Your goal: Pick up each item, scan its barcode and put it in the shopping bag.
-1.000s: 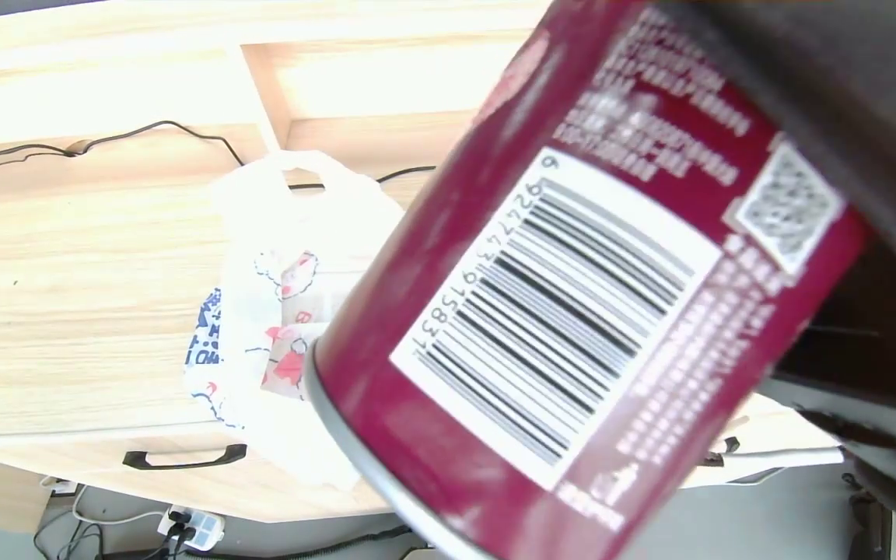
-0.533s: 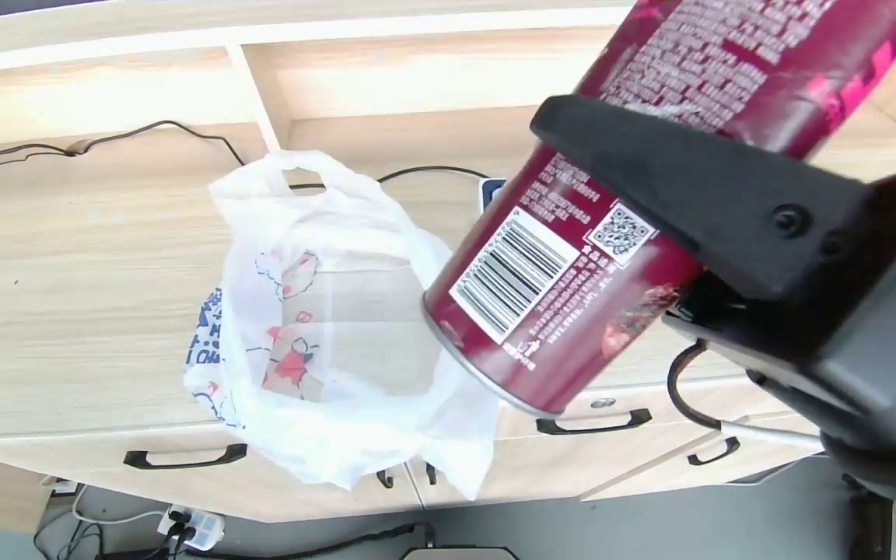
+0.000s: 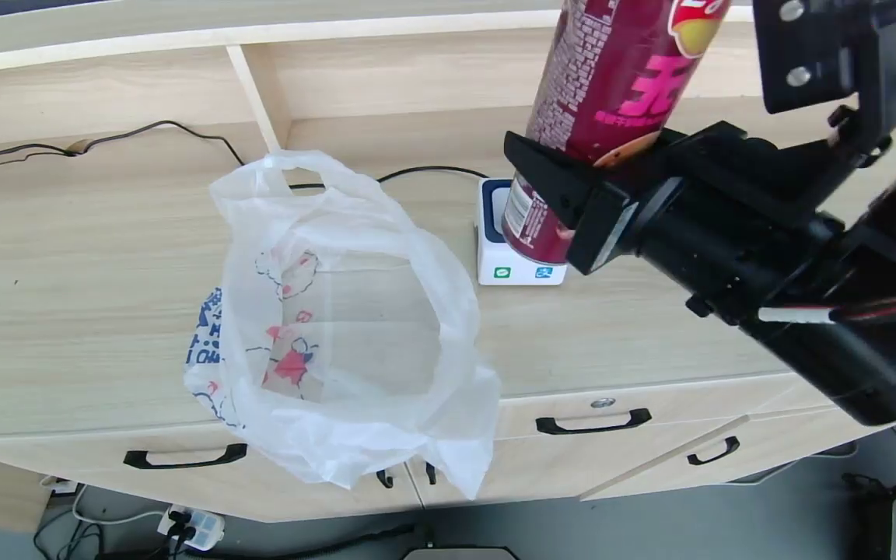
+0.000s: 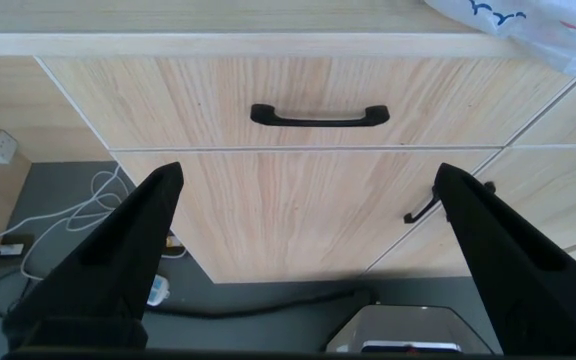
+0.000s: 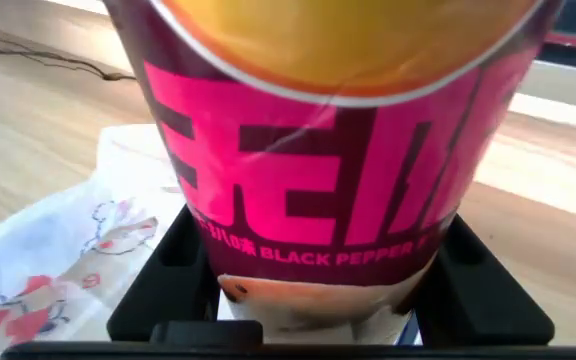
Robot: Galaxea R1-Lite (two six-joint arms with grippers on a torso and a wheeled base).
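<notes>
Broadly, a long light-wood counter (image 3: pixel 90 311) with a row of drawers along its front spans the head view, and a raised wooden shelf runs along its back.

A white, translucent plastic shopping bag (image 3: pixel 417 257) sits near the counter's front edge with its mouth open upward. Its lower part hangs a little over the drawer fronts. Red and blue print shows at its left side; I cannot tell whether that is on the bag or on something inside it.

To the right of the bag, a tall dark-red cylindrical chips can (image 3: pixel 611 78) with pink lettering is held off the counter, nearly upright and leaning slightly. The right gripper (image 3: pixel 565 210) is clamped on its lower part, one black finger on each side of the can (image 5: pixel 318 200) in the right wrist view (image 5: pixel 318 300).

The left gripper (image 4: pixel 303 250) hangs low in front of the drawers, its two black fingers spread wide with nothing between them.

A small white box-shaped scanner (image 3: pixel 522 268) with a blue top stands on the counter just right of the bag. The can's bottom end overlaps it in the head view; whether they touch cannot be told.

A thin black cable (image 3: pixel 183 131) trails along the back of the counter, and a black curved drawer handle (image 4: pixel 318 115) faces the left wrist camera.
</notes>
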